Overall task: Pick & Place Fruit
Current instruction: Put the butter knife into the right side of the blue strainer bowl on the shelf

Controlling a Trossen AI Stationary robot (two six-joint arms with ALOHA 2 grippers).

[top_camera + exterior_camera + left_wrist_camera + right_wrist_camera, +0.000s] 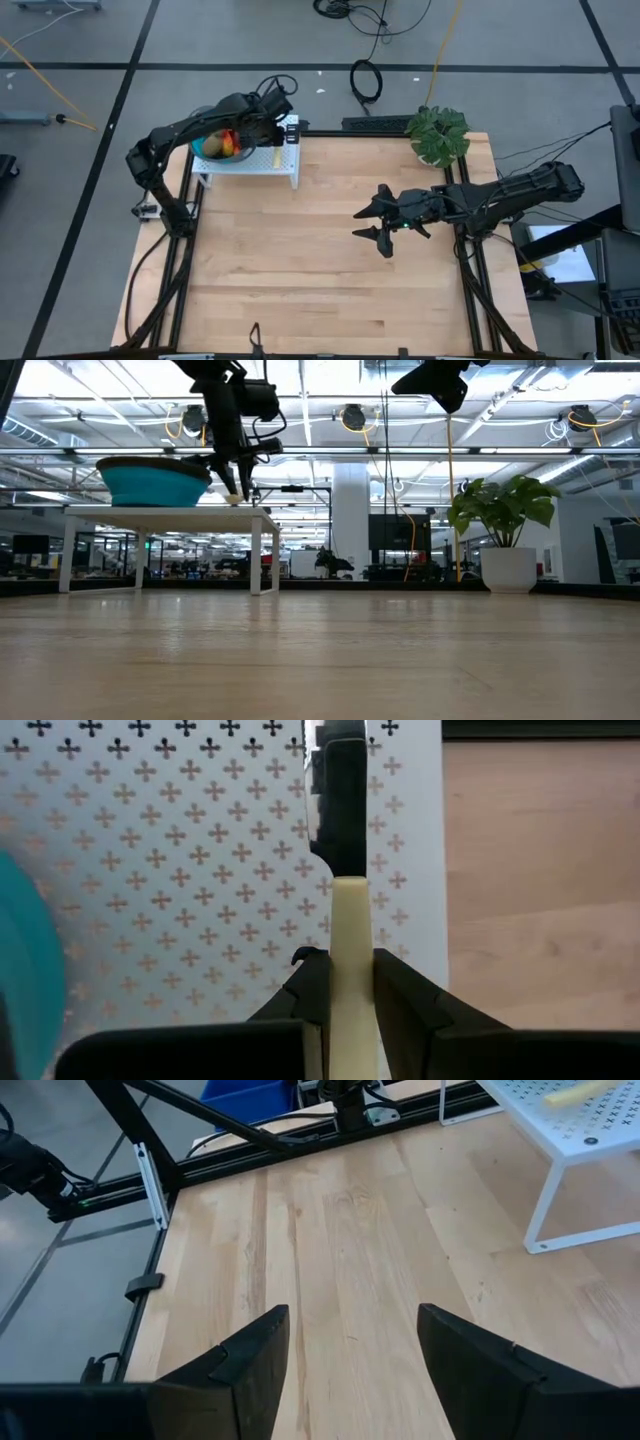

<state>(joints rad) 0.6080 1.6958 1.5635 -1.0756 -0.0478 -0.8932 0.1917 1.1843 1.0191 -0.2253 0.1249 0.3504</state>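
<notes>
A teal bowl (205, 150) holding red-orange and yellow-green toy fruit (228, 143) stands on a white perforated stand (270, 162) at the table's far left. My left gripper (272, 128) hovers over the stand beside the bowl, shut on a pale yellow stick (350, 920). In the low view the left gripper (238, 485) points down at the stand top, right of the bowl (155, 482). My right gripper (368, 220) is open above the table's middle right, away from the fruit, with only bare wood between its fingers (352, 1330). My left gripper pinches the pale yellow stick (350, 970) between its two fingers (405, 995), coming from above. The stick lies across the fingers and juts out from between them over the white stand. Whether its free end (232, 498) touches the stand top, I cannot tell.
A leafy potted plant (440, 135) stands at the table's far right corner. The stand's thin legs (545, 1210) rest on the wood. Open wooden tabletop (300, 270) spreads across the middle and near side. Black frame rails run along both table edges.
</notes>
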